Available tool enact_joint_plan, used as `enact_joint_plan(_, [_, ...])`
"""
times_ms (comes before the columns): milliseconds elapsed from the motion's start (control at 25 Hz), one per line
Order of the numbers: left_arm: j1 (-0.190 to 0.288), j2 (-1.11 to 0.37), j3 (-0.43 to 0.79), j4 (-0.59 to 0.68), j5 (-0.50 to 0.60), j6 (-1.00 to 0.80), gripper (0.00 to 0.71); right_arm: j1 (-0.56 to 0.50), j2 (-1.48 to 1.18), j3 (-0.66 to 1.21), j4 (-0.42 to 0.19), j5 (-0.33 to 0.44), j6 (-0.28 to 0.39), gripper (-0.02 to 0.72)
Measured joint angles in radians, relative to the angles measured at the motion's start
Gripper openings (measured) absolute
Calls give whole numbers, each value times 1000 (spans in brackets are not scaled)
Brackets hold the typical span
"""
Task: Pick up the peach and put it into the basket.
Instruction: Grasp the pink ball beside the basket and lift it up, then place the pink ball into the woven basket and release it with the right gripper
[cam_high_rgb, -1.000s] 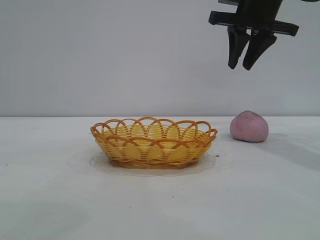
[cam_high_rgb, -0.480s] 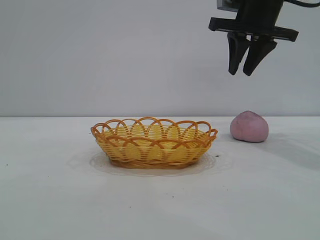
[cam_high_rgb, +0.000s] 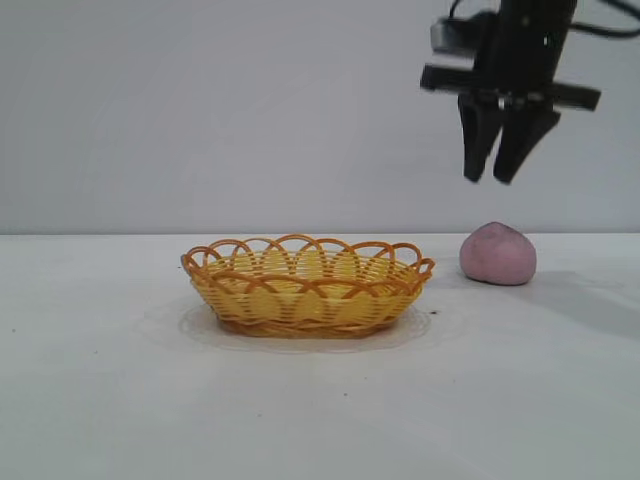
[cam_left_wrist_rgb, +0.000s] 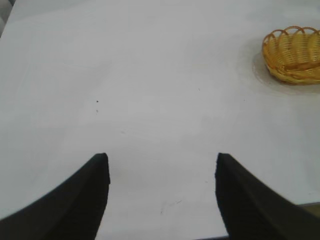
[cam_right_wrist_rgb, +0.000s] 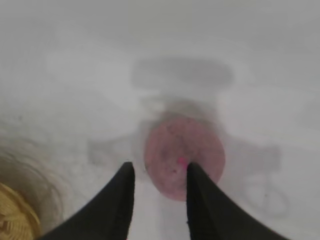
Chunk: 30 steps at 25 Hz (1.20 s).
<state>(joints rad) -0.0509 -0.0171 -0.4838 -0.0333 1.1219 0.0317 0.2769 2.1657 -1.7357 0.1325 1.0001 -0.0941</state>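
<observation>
Nearest to me lay the bare white tabletop (cam_high_rgb: 320, 420), matte, with a few tiny dark specks on it. A little farther back, roughly in the middle of the scene, sat the shallow oval woven wicker basket (cam_high_rgb: 307, 287), yellow in its weave with an orange-brown scalloped loop rim and an orange-brown base. It stood flat on the table and I could see nothing inside it.

Farther back and to the right of the basket rested the small pale pink-mauve peach (cam_high_rgb: 498, 254), a rounded matte lump with a slightly pointed top. It sat on the table, clearly apart from the basket's right end, and nothing was touching it.

High above the peach hung my right gripper (cam_high_rgb: 497, 178), black, with its two tapered fingers pointing straight down. The fingers stood only a narrow gap apart and held nothing. From the right wrist view I looked down past those fingertips (cam_right_wrist_rgb: 120, 200) onto the peach (cam_right_wrist_rgb: 172, 150), which lay on the table under the gripper, its shadow spread around it on the white surface, and a sliver of the basket's yellow weave (cam_right_wrist_rgb: 12, 220) showed at the edge.

My left gripper (cam_left_wrist_rgb: 161, 200) was off to the left, out of the exterior view. In its own wrist view its dark fingers were spread wide over bare table, empty, with the basket (cam_left_wrist_rgb: 295, 55) well away from them.

Behind it all ran a plain pale grey wall (cam_high_rgb: 200, 110).
</observation>
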Motion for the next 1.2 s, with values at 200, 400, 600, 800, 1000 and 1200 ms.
enact_joint_plan(200, [0, 0, 0, 0, 0, 0, 445, 0, 111, -3, -14, -47, 9, 116])
enact_joint_plan(400, [2, -2, 0, 0, 0, 0, 445, 36, 55, -7, -8, -63, -26, 0])
enact_joint_plan(600, [48, -2, 0, 0, 0, 0, 445, 135, -129, -3, 62, -15, -119, 0])
enact_joint_plan(800, [58, -2, 0, 0, 0, 0, 445, 241, -197, -5, 86, 105, -147, 0])
enact_joint_plan(1000, [58, -2, 0, 0, 0, 0, 445, 316, -162, 6, 96, 134, -156, 0])
enact_joint_plan(1200, [58, -2, 0, 0, 0, 0, 445, 327, -74, 7, 118, 139, -157, 0])
